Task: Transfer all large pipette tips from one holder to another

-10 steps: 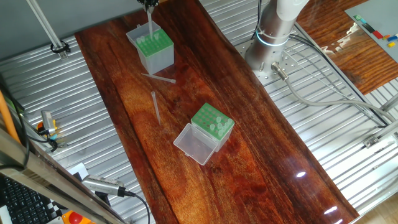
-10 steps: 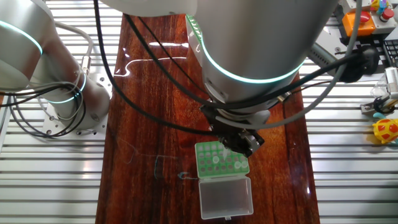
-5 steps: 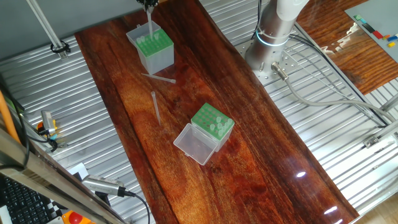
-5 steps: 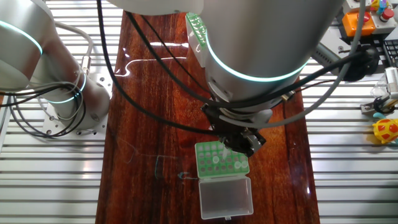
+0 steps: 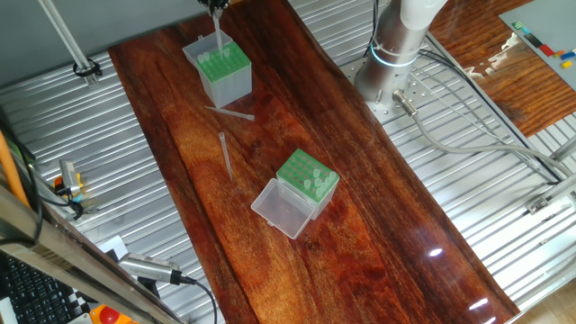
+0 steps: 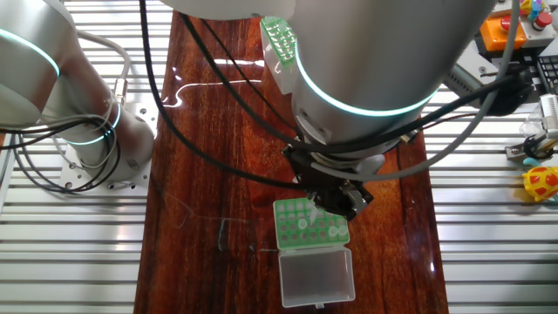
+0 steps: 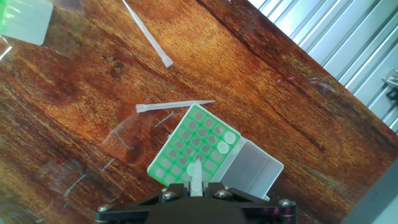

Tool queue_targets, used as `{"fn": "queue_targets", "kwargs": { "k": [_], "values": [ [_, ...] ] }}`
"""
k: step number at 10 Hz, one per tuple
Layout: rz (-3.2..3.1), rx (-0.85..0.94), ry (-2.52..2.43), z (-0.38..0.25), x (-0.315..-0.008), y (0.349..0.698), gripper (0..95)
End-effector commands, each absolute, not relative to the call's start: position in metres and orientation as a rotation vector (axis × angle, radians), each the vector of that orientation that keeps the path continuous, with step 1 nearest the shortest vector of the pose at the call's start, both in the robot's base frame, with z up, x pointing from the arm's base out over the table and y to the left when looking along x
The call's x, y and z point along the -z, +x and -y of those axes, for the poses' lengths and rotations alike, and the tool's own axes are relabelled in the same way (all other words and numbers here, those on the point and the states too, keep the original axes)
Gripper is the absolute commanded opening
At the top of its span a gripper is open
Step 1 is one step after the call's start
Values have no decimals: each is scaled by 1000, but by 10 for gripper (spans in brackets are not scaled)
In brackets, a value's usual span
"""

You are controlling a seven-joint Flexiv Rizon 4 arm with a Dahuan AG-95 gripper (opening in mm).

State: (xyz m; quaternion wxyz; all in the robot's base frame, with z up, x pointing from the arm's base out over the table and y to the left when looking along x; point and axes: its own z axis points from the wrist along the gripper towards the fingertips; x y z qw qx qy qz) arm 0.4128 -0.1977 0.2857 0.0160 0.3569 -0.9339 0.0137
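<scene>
My gripper (image 7: 196, 185) is shut on a large pipette tip (image 7: 196, 173), a pale tapered tube pointing down. Right below the tip stands one translucent box (image 5: 225, 83) with its green perforated top (image 7: 186, 146). Two tips (image 7: 224, 142) stand in holes near one corner of that top. In one fixed view the held tip (image 5: 217, 38) hangs from the gripper (image 5: 216, 4) onto the box top. The other green-topped box (image 5: 304, 173) with its clear lid (image 5: 282, 209) open stands nearer the table's middle and holds several tips (image 5: 319, 185).
Two loose tips lie flat on the wood between the holders, one (image 5: 228, 112) just beside the box, the other (image 5: 225, 155) farther out. The box's own clear lid (image 7: 254, 169) hangs open at its side. The arm base (image 5: 394, 54) stands right of the table.
The arm's body has shifted slightly in the other fixed view. The held tip stays over the same box, and nothing on the table has moved.
</scene>
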Motion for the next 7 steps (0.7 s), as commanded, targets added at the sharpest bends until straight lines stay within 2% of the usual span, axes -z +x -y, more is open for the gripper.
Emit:
{"fn": "queue_targets", "kwargs": {
  "k": [1,7],
  "values": [
    [2907,-44,1117,198,-281,413,0],
    [2930,-45,1141,199,-252,416,0]
  ]
}}
